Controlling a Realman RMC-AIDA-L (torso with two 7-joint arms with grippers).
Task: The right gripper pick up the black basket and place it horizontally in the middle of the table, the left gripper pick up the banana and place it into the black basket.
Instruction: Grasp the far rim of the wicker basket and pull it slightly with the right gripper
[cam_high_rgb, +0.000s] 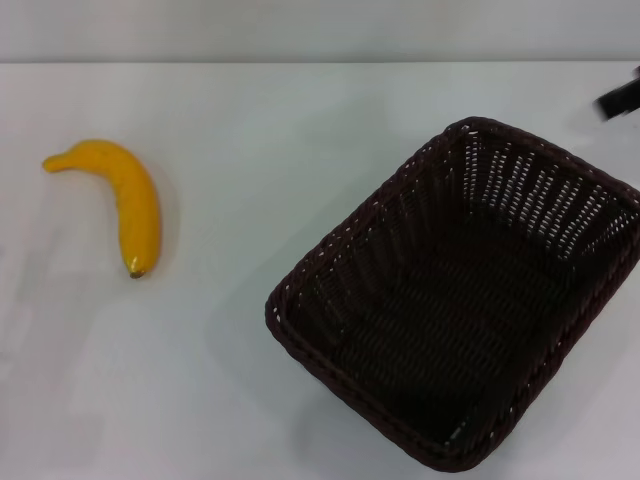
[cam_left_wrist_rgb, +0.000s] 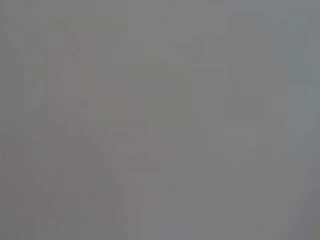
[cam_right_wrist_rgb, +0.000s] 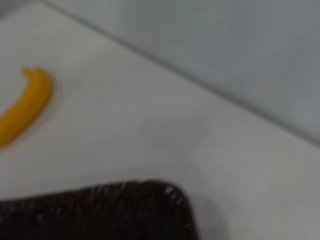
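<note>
The black basket (cam_high_rgb: 400, 225) stands empty on the right side of the white table (cam_high_rgb: 300, 130), turned at a diagonal. Its braided rim also shows in the right wrist view (cam_right_wrist_rgb: 100, 207). The yellow banana (cam_high_rgb: 128, 200) lies alone on the left of the table, dark tip toward me; it also shows in the right wrist view (cam_right_wrist_rgb: 22, 107). A black part of my right gripper (cam_high_rgb: 622, 97) shows at the far right edge, beyond the basket's far corner and apart from it. My left gripper is out of view; the left wrist view shows only plain grey.
The table's far edge meets a grey wall (cam_high_rgb: 320, 30). Bare tabletop lies between the banana and the basket.
</note>
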